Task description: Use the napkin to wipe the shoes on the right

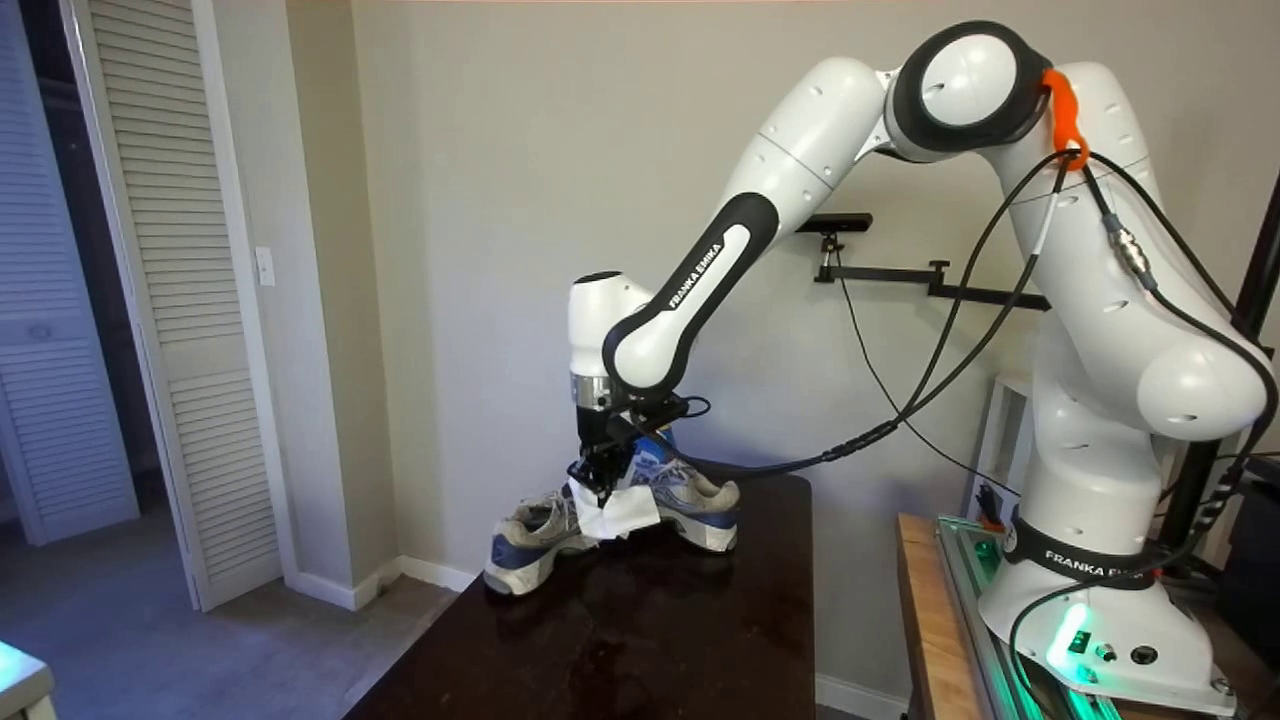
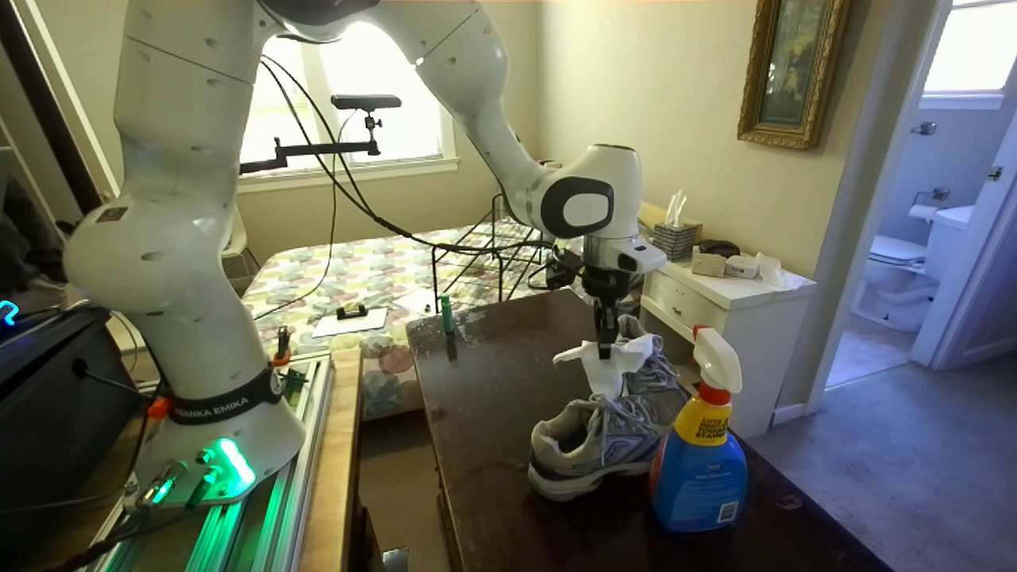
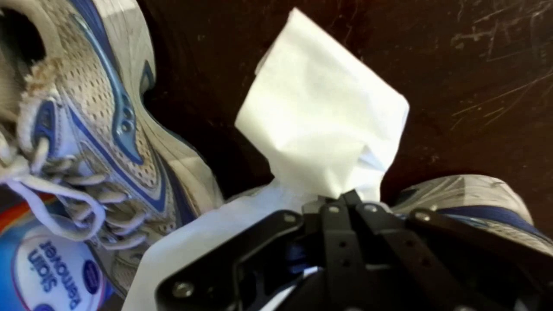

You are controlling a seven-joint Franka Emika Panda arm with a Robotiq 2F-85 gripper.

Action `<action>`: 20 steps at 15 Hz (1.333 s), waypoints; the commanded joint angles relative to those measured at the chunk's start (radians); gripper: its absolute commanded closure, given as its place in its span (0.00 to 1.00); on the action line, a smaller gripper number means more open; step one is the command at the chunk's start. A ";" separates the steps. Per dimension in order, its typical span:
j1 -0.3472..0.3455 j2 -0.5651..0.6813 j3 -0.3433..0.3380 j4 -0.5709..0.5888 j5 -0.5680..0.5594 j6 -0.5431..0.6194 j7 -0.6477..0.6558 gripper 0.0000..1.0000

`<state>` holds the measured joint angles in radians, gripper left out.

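My gripper point(image 3: 351, 201), jaws tight together, holds the napkin point(image 3: 322, 121) between the left-hand shoe point(image 1: 535, 548) and right-hand shoe point(image 1: 702, 503) in an exterior view, pinched so most hangs free, presumably for wiping, though I can't tell whether it touches either.

And there were two shoes point(image 2: 628, 453)! One napkin point(image 3: 324, 116) it was, one spray bottle point(image 2: 703, 469), one tissue box point(image 2: 674, 241)!
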<state>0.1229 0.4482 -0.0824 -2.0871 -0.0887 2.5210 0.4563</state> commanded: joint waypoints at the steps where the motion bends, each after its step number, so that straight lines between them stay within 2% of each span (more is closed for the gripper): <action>1: -0.062 0.055 0.067 0.078 0.057 0.065 -0.216 1.00; 4: -0.078 0.100 0.065 0.144 0.046 0.040 -0.299 1.00; 5: -0.058 0.121 0.027 0.165 0.008 0.024 -0.263 1.00; 9: -0.054 0.202 -0.011 0.242 0.008 -0.044 -0.239 1.00; 14: -0.080 0.257 0.027 0.315 0.032 -0.207 -0.317 1.00; 17: -0.095 0.252 0.056 0.335 0.033 -0.319 -0.408 1.00; 18: -0.111 0.237 0.078 0.326 0.044 -0.338 -0.466 1.00; 20: -0.149 0.188 0.123 0.283 0.076 -0.306 -0.580 1.00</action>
<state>0.0325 0.6720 -0.0254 -1.7884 -0.0582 2.2319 0.0260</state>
